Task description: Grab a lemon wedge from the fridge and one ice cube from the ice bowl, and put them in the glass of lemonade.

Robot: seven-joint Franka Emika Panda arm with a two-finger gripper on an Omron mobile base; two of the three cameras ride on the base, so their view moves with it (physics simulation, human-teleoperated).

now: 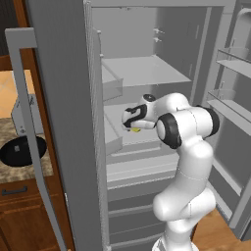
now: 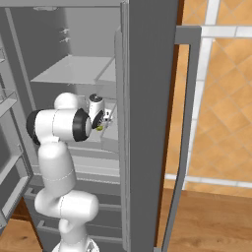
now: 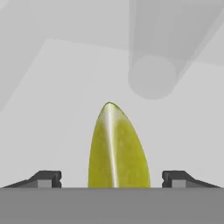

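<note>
The fridge [image 1: 63,98] [image 2: 147,98] stands with both doors open. My gripper [image 1: 128,120] [image 2: 101,120] [image 3: 112,178] reaches onto a middle shelf. The lemon wedge [image 3: 116,148] [image 1: 135,129] [image 2: 100,128], yellow-green and pointed, lies on the shelf right between my fingers. The gripper is open: both fingertips [image 3: 47,177] stand apart from the wedge, with a gap on each side. The glass of lemonade and the ice cube are out of view.
A grey cylinder [image 3: 153,78] rises behind the wedge. Shelves sit above and below my hand, and door bins [image 1: 230,59] hang on the right door. Left of the fridge, a counter holds a grey toaster [image 1: 22,115] and a dark oval dish [image 1: 22,149].
</note>
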